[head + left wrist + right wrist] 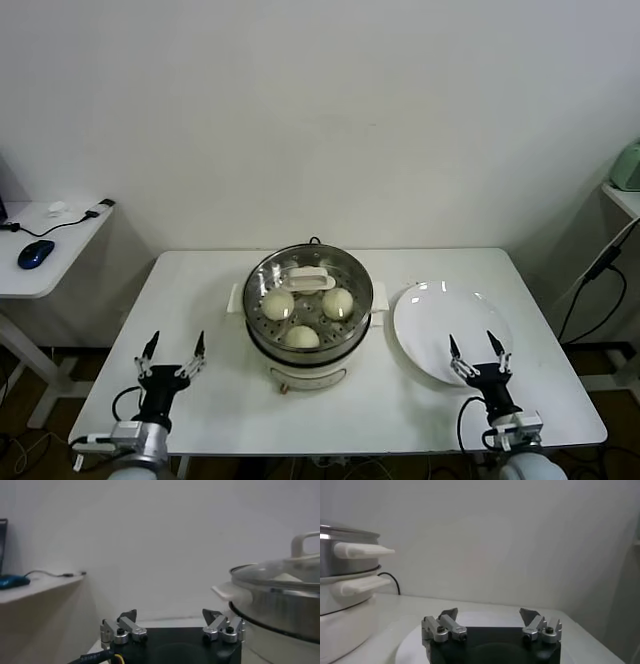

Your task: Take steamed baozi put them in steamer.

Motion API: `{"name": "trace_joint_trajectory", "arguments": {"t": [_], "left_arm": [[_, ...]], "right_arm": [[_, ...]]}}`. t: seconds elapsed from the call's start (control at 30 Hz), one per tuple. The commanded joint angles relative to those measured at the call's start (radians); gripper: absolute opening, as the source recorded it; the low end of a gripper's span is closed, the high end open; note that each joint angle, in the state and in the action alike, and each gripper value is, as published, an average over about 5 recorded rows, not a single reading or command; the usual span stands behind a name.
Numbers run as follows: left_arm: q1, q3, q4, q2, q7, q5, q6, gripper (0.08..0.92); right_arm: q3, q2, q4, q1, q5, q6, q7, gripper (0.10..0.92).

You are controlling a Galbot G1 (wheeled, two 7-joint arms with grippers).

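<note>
The steamer (308,352) stands at the middle of the white table (190,290), a steel pot on a white base. A glass lid (306,279) with a white handle lies on it. Through the glass I see three steamed baozi (277,303), (338,303), (301,337) on the perforated tray. My left gripper (173,355) is open and empty near the table's front left; in the left wrist view the left gripper (170,614) has the steamer (280,605) beside it. My right gripper (479,352), also shown in its own wrist view (488,613), is open and empty over the near edge of the plate.
A flat white plate (440,310) with nothing on it lies right of the steamer; in the right wrist view the plate (410,645) sits under the gripper. A side table with a blue mouse (35,253) stands at the left. Cables (600,270) hang at the right.
</note>
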Motion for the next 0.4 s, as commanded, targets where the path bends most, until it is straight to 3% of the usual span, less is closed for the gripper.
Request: {"name": "trace_joint_trajectory", "arguments": {"t": [0.03,0.4], "left_arm": [[0.032,-0.03,0.082,0.004,0.002,-0.127,-0.083,0.823],[0.037,-0.021,0.045,-0.012,0.009,-0.123,-0.075,0.823]], "right_arm": [[-0.008,0.004,0.005,0.003,0.005,-0.008,-0.002,0.823],[-0.016,0.011,0.0,0.004,0.008,-0.006,-0.005,0.823]]}}
